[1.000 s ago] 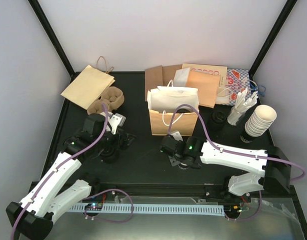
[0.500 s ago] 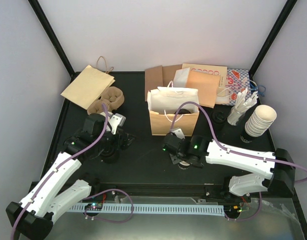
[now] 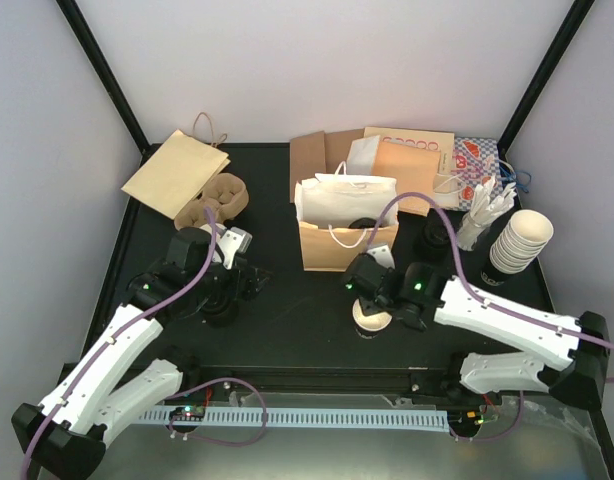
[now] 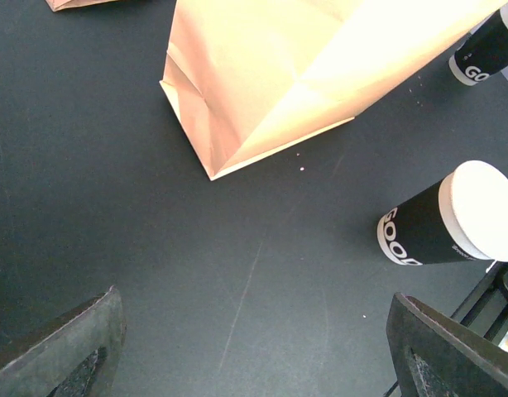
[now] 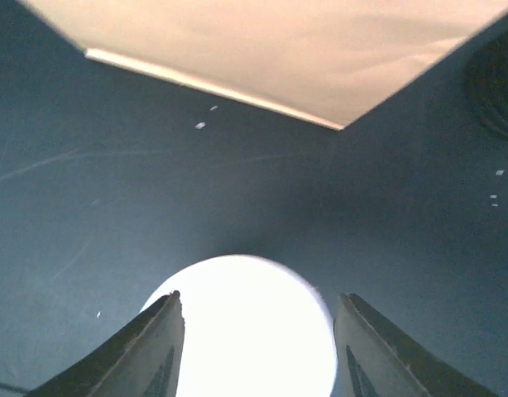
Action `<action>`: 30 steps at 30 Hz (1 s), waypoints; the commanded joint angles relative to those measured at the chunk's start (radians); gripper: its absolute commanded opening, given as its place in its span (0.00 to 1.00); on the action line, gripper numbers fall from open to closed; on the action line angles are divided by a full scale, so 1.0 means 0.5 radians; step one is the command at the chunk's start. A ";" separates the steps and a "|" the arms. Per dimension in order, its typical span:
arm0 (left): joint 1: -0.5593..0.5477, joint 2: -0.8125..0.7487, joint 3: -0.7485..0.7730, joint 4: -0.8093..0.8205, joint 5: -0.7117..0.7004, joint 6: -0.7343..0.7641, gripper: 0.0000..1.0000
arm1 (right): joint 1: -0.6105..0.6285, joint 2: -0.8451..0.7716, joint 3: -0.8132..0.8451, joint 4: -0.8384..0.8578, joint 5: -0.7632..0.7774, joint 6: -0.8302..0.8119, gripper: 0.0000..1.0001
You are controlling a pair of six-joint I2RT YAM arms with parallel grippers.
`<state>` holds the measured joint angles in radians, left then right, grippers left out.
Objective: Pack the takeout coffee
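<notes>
**Right gripper [image 5: 259, 296] part-open over a takeout coffee cup [image 3: 372, 318]; left gripper [image 4: 254, 296] wide open, holding nothing.**

Right gripper: the jaws stand partly apart, with one finger [image 5: 159, 351] on each side of the cup's round white top, which lies between and below the fingertips. From the wrist view it cannot be told whether the fingers touch the rim. In the left wrist view the cup's black wall is free of fingers, and the cup stands upright on the table [image 4: 196, 248], not gripped. The brown paper bag [image 5: 279, 58] stands just ahead of the fingertips. Left gripper: the jaws are at full spread with only bare table between them. The same cup is ahead and to its right, well apart. A second coffee cup [image 4: 490, 50] stands farther ahead-right, beside the bag.
</notes>
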<state>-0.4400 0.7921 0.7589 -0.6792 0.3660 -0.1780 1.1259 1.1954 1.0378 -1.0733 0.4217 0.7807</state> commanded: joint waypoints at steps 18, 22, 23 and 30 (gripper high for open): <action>-0.028 -0.029 0.022 0.036 -0.034 -0.020 0.89 | -1.427 -0.168 -0.049 0.229 -0.270 -0.539 0.59; -0.026 -0.029 0.022 0.037 -0.038 -0.024 0.89 | -1.511 -0.088 -0.022 0.263 -0.278 -0.560 0.61; -0.028 -0.029 0.022 0.036 -0.039 -0.025 0.89 | -1.516 -0.075 -0.016 0.270 -0.277 -0.559 0.64; -0.028 -0.026 0.022 0.036 -0.039 -0.023 0.90 | -1.548 -0.026 0.002 0.325 -0.270 -0.546 0.89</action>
<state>-0.4477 0.7914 0.7589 -0.6792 0.3584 -0.1787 0.3637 1.1755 1.0000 -0.9474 0.2832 0.5137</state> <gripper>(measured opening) 0.900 0.818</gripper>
